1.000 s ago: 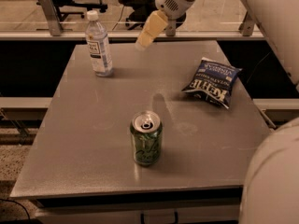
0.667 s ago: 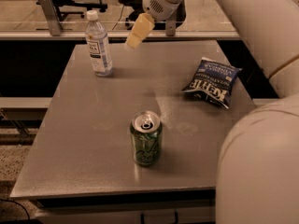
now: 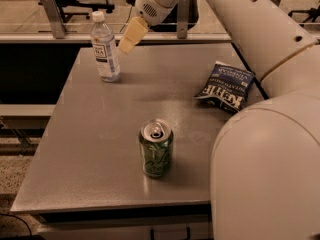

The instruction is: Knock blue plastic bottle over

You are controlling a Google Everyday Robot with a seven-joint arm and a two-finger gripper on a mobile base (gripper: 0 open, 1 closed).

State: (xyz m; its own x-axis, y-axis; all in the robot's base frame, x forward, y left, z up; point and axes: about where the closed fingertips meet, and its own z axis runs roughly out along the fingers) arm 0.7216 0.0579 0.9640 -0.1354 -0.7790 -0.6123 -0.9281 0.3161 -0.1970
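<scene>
The blue plastic bottle (image 3: 105, 46) stands upright near the far left corner of the grey table (image 3: 100, 134). It is slim and clear, with a white cap and a white-and-blue label. My gripper (image 3: 129, 36) hangs above the table just right of the bottle, at about the height of its upper half, with a small gap between them. Its cream-coloured fingers (image 3: 131, 34) point down and to the left toward the bottle. The white arm reaches in from the right and fills the right side of the view.
A green soda can (image 3: 156, 148) stands upright near the table's front middle. A dark blue chip bag (image 3: 224, 86) lies at the right edge. A glass barrier with metal posts (image 3: 50, 14) runs behind the table.
My gripper has moved left and slightly down, toward the bottle. The arm has swung further into the right of the view. The bottle, can and bag have not moved.
</scene>
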